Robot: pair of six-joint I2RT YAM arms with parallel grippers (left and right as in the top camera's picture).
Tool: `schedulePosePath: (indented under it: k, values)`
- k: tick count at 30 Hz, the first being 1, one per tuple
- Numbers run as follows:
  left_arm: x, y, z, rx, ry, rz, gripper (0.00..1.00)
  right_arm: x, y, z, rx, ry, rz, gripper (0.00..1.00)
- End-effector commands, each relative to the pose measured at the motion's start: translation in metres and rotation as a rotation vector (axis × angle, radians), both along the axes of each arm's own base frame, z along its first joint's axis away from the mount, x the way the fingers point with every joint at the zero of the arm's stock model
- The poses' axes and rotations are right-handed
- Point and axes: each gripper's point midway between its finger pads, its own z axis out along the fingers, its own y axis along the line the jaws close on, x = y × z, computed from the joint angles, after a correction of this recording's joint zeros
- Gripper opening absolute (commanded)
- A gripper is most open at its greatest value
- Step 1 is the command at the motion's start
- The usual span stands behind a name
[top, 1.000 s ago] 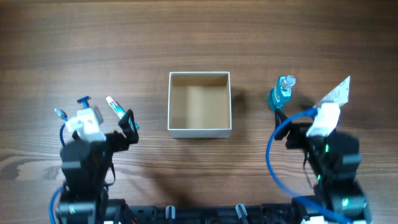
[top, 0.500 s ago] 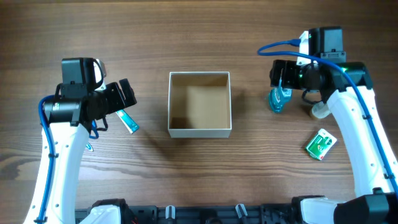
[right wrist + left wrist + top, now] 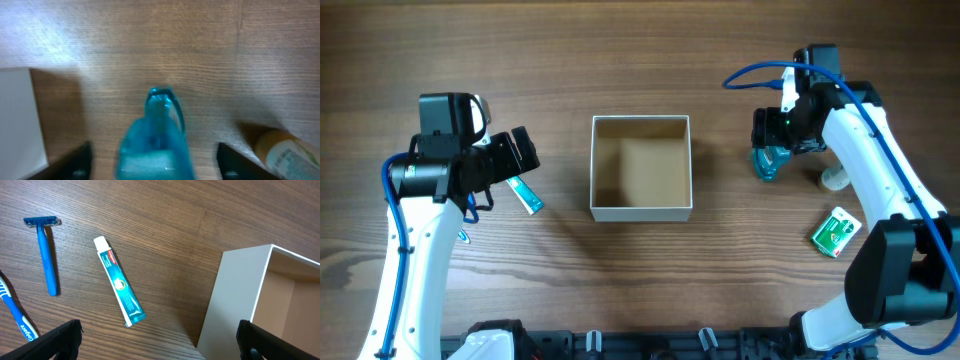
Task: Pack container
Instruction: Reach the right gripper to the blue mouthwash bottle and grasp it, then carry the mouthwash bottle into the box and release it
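The container point(image 3: 640, 205), a square white-walled box with a tan inside, stands empty at the table's middle; its corner shows in the left wrist view point(image 3: 240, 295). My left gripper point(image 3: 520, 155) is open above a teal toothpaste tube point(image 3: 119, 287) point(image 3: 527, 195), which lies left of the box. My right gripper point(image 3: 772, 135) is open over a teal bottle point(image 3: 766, 163). In the right wrist view my right gripper point(image 3: 159, 167) has one jaw on each side of the bottle point(image 3: 157, 145), not closed on it.
A blue razor point(image 3: 46, 255) and a toothbrush point(image 3: 17, 317) lie left of the toothpaste. A tan bottle point(image 3: 287, 155) lies right of the teal bottle, also in the overhead view point(image 3: 833, 178). A green packet point(image 3: 836, 232) lies at front right.
Both arms have come out from the front edge over the table. In the last half second the right wrist shifted slightly left over the teal bottle; the left arm held still.
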Motion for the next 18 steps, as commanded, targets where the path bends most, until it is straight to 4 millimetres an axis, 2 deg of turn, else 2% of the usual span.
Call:
schedulePosePath:
  k: [1, 4, 6, 10, 11, 12, 13, 15, 16, 18]
  values:
    - [0.004, 0.001, 0.008, 0.007, -0.023, 0.010, 1.00, -0.005, 0.003, -0.010, 0.018, 0.037, 0.003, 0.52]
    - [0.005, 0.001, 0.008, 0.008, -0.025, 0.010, 1.00, -0.006, 0.003, -0.010, 0.018, 0.041, 0.003, 0.42]
    - [0.005, 0.001, 0.008, 0.007, -0.024, 0.010, 1.00, -0.006, 0.003, -0.010, 0.018, 0.041, 0.003, 0.40]
    - [0.005, 0.001, 0.008, 0.008, -0.024, 0.010, 1.00, -0.009, 0.003, -0.010, 0.018, 0.051, 0.000, 0.16]
    - [0.005, 0.001, 0.008, 0.008, -0.024, 0.010, 1.00, -0.009, 0.004, -0.008, 0.021, 0.048, -0.005, 0.06]
    - [0.005, 0.001, 0.008, 0.008, -0.024, 0.010, 1.00, -0.010, 0.007, -0.001, 0.043, 0.039, 0.001, 0.04]
    - [0.005, 0.001, 0.008, 0.008, -0.024, 0.010, 1.00, -0.009, 0.013, 0.012, 0.070, 0.019, 0.010, 0.04]
    - [0.005, 0.001, 0.008, 0.008, -0.025, 0.010, 1.00, -0.005, 0.033, 0.060, 0.116, -0.083, 0.063, 0.04]
    - [0.005, 0.001, 0.009, 0.008, -0.028, 0.011, 1.00, -0.004, 0.060, 0.116, 0.127, -0.211, 0.131, 0.04]
    - [0.005, 0.001, 0.009, 0.008, -0.028, 0.011, 1.00, -0.005, 0.087, 0.152, 0.126, -0.297, 0.164, 0.04]
